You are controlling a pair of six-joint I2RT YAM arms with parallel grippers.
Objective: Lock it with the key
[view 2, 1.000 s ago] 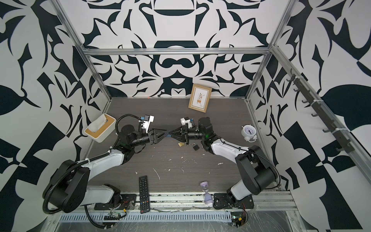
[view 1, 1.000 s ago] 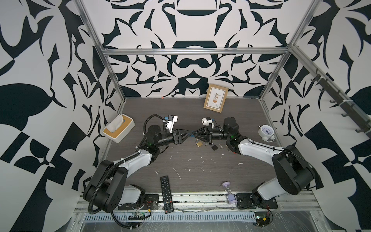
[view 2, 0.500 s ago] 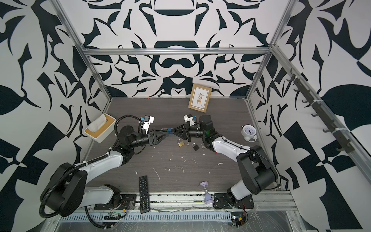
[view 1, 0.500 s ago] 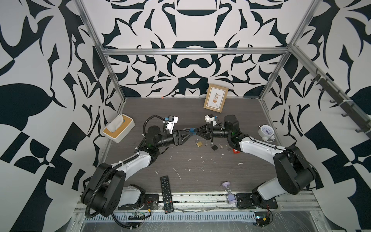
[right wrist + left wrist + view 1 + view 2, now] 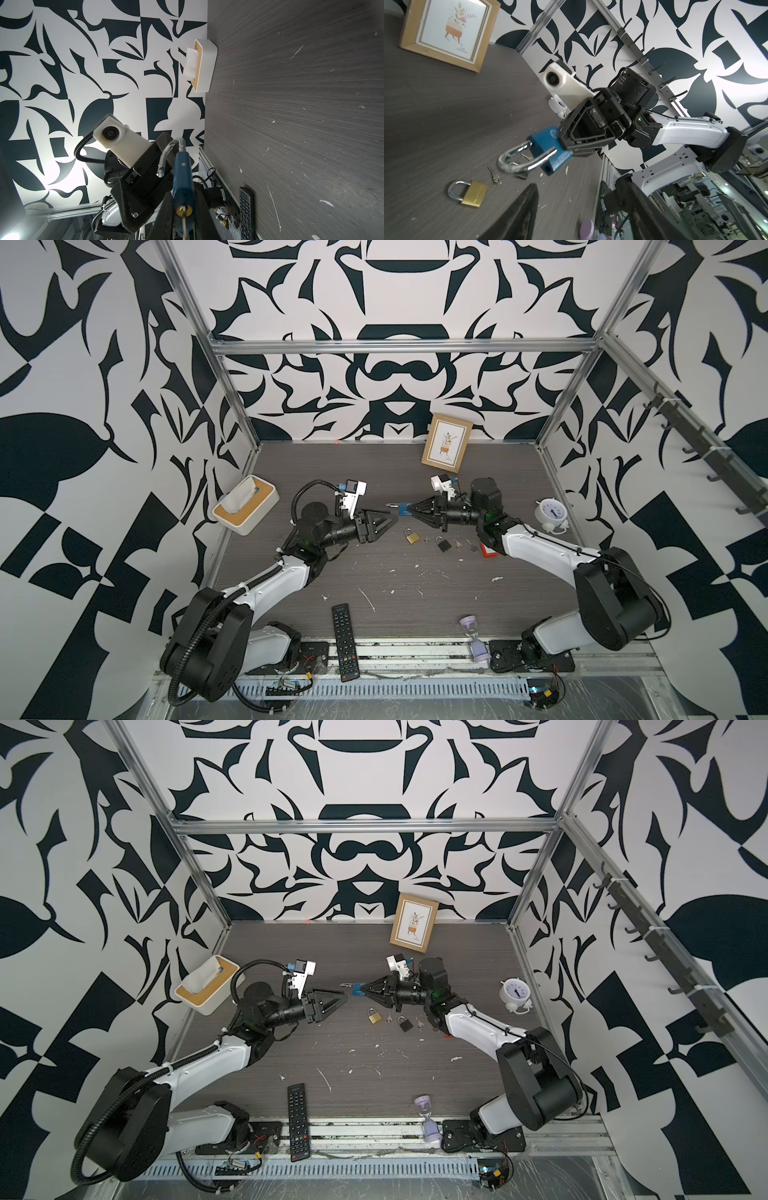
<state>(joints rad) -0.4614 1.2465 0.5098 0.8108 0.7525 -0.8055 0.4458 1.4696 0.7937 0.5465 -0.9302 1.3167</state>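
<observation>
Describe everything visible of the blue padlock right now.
The blue padlock is a painted, metal-looking block with a round embossed mark and a silvery shackle. The shackle is open: one leg sits in the body, the free end swung clear of its empty hole. A brass keyway shows in the bottom end. The right gripper clamps the body off the table, shackle pointing toward the left gripper, which does not touch it.

No text is clear enough to read
</observation>
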